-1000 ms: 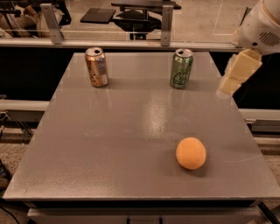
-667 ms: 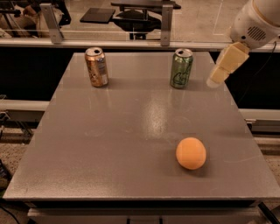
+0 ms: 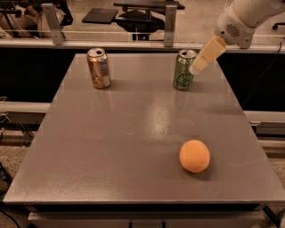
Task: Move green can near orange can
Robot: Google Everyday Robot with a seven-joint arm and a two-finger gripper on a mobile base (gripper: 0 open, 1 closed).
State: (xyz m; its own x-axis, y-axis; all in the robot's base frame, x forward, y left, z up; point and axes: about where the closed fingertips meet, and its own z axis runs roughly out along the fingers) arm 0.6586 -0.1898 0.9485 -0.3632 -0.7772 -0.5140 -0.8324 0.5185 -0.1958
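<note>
Grey table point(image 3: 111, 151), metal rail point(image 3: 133, 43) behind, office chair point(image 3: 138, 13), pale floor point(image 3: 196, 20)

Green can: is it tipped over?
No, the green can stands upright on the table near its far right corner, with the gripper close by its upper right rim.

The green can point(image 3: 182, 75) stood upright near the far right of the bench point(image 3: 111, 147). It was pale green with dark curly lettering and a silver top. The orange can point(image 3: 99, 69), copper-brown with pale label marks and a silver top, stood upright at the far left, well apart from it and about level with it. The claw point(image 3: 195, 70) hung just beside the green can's upper right side.
</note>
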